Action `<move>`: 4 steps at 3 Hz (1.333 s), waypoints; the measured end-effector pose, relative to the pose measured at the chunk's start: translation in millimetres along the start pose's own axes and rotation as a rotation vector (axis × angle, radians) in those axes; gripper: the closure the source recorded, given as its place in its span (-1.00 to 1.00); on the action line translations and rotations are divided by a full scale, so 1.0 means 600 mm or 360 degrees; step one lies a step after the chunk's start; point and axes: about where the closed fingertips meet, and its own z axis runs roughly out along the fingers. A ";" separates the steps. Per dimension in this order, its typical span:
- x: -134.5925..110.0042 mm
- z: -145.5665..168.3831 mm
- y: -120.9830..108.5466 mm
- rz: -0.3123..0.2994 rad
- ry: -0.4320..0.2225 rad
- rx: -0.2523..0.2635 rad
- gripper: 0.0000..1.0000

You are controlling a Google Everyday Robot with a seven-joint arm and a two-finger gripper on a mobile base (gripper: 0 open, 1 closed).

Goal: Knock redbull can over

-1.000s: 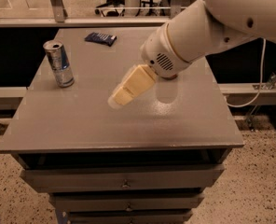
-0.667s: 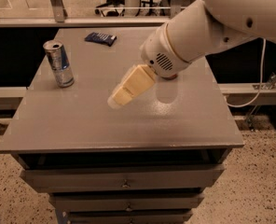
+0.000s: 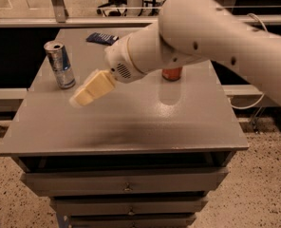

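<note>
We have the redbull can point(image 3: 60, 64) standing upright near the far-left corner of the desk point(image 3: 131, 127). Our gripper point(image 3: 79, 99) hangs just to the can's right and a little nearer the front, low over the desk and not touching the can. Its cream fingers point(image 3: 95, 85) are spread wide open with nothing between them, but for a push we want a closed, stiff tip. To do this step well, we judge that we should sweep leftward and slightly away, meeting the can's upper half rather than its foot, since a low contact would likely slide it along upright. The can is slim and tall, so a short, firm nudge high up should topple it. Little desk lies beyond the can, so we should stop soon after contact lest it roll off. The red can point(image 3: 172, 74), well right of the redbull can behind our arm point(image 3: 202, 37), and the dark blue packet point(image 3: 102, 38), behind and right of it, lie off our path.
</note>
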 end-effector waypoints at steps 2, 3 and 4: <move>-0.075 0.143 -0.059 -0.0005 -0.0368 0.0032 -1.00; -0.097 0.194 -0.095 -0.0011 -0.0528 0.0055 -1.00; -0.103 0.221 -0.117 -0.0006 -0.0603 0.0066 -1.00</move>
